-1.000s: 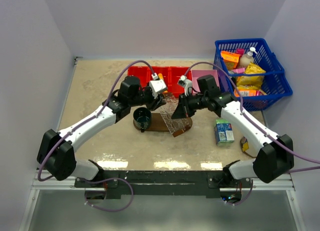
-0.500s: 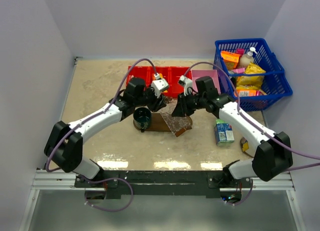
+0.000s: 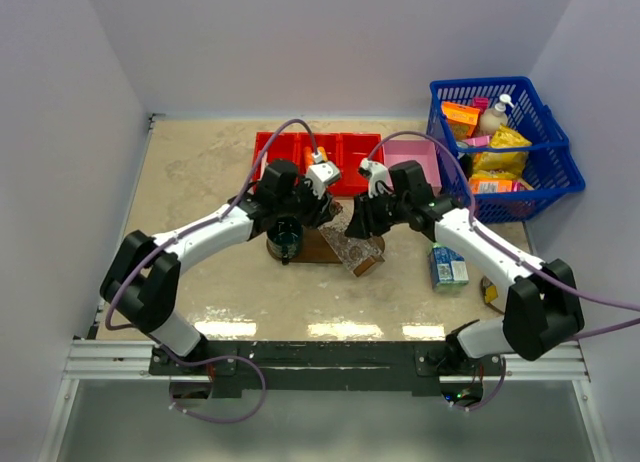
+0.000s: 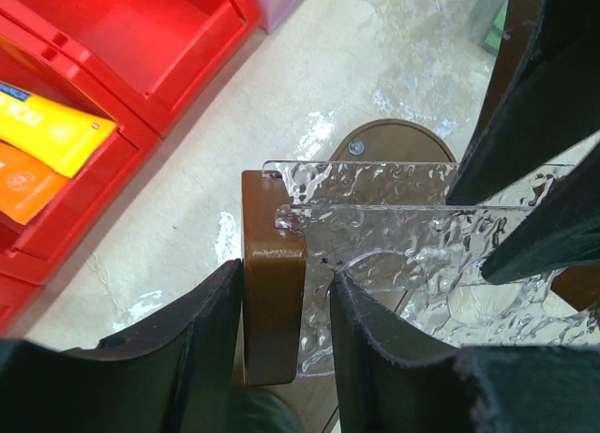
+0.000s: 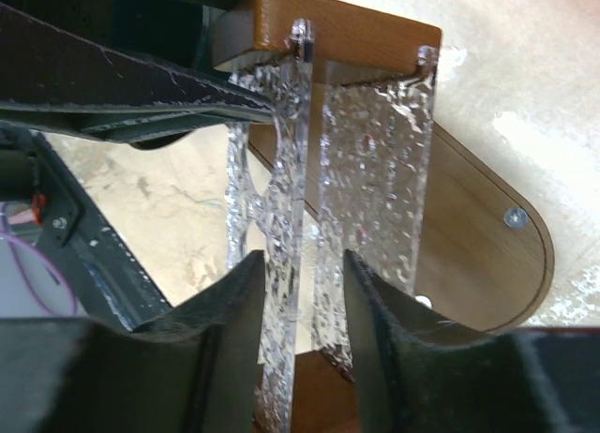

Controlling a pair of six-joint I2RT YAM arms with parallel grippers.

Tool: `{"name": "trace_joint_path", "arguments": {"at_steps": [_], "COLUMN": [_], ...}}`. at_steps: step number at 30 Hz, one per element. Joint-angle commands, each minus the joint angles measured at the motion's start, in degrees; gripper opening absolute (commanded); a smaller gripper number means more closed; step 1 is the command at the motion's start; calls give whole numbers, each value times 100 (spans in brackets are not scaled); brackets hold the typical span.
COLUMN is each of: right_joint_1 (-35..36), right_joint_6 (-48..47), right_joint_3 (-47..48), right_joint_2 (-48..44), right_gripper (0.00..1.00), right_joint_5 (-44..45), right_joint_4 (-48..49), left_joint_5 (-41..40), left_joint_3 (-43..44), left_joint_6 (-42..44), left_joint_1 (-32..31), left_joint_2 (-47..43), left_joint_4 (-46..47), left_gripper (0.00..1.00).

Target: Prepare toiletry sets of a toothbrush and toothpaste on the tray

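The left jaws are clamped on a brown wooden block [image 4: 272, 292]; the right jaws are held part-open astride a clear textured panel [image 5: 286, 217], gaps showing either side. The tray [image 3: 316, 246] is seen mid-worktop [image 3: 200, 182] beneath both. The toothpaste [image 4: 52, 128] is kept in the red bin [image 3: 272, 147] at the tray's 12 o'clock.

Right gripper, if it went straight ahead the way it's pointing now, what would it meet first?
Most likely the clear textured panel, which stands edge-on between the fingers of the right gripper. Past it sits the brown wooden end piece, though depth is hard to judge.
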Motion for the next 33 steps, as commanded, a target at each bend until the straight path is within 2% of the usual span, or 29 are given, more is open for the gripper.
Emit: {"name": "trace_joint_path", "arguments": {"at_steps": [1, 11, 22, 27, 33], "right_joint_1": [-2, -2, 138, 911, 1509], "right_joint_6": [-16, -7, -173, -402, -613], "right_joint_3": [-170, -346, -663, -461, -267], "right_joint_2": [-106, -342, -1274, -1336, -1169], "right_gripper": [44, 62, 71, 72, 72], "right_joint_5": [322, 805, 1640, 2903, 3485], "right_joint_4": [262, 367, 719, 614, 438], "left_joint_5": [25, -291, -502, -625, -862], "left_joint_3": [308, 483, 685, 791, 940], "left_joint_6": [-245, -316, -579, -693, -773], "left_joint_1": [-29, -20, -20, -20, -29], "left_joint_2": [44, 220, 431, 493, 545], "left_joint_4": [268, -92, -382, -575, -804], "left_gripper": [0, 0, 0, 0, 0]}}
